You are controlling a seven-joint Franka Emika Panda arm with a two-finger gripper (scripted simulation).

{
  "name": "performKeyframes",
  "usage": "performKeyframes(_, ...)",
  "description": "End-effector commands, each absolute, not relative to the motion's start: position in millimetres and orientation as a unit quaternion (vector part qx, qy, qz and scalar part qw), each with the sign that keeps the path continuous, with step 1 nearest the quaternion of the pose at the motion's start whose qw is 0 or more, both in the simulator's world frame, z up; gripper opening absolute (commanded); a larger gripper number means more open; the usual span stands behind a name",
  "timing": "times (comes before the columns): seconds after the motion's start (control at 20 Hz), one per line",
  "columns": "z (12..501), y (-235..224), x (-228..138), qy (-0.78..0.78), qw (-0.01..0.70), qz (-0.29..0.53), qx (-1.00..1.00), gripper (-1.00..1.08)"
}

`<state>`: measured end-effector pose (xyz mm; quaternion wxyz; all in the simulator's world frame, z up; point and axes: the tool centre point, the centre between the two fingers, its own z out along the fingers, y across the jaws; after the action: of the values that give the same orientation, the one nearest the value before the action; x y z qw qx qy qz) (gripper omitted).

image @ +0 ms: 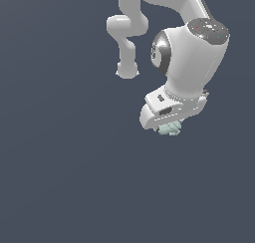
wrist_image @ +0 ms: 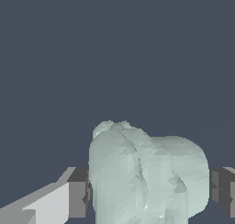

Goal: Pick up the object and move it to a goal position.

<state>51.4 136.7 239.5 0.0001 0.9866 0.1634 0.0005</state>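
Two dark fingers [wrist_image: 79, 193] of the gripper [wrist_image: 151, 195] sat closed against the sides of the mint-green object [wrist_image: 147, 175], which peeked out at the white hand's six o'clock in the exterior view, against a plain slate-blue background [image: 60, 162].

Open dark floor [image: 64, 177] all round end effector [image: 168, 129]; nothing blocks passage.

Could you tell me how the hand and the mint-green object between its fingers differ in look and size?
Colour: the hand is white with dark grey pads, while the object is pale mint green. Shape: the hand has smooth, regular panels; the object is lumpy and irregular. Size: in the exterior view the object is much smaller than the hand, only peeking out beneath it. Both look matte.
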Motion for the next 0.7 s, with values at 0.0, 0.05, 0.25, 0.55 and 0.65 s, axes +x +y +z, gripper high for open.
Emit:
performKeyframes(0.0,266,146,54,0.163,0.000,0.000,0.987,-1.00)
performKeyframes(0.05,277,150,55,0.163,0.000,0.000,0.987,-1.00)
performKeyframes(0.25,315,163,59,0.163,0.000,0.000,0.987,-1.00)
performKeyframes(0.55,359,179,66,0.163,0.000,0.000,0.987,-1.00)
performKeyframes(0.65,370,184,67,0.163,0.000,0.000,0.987,-1.00)
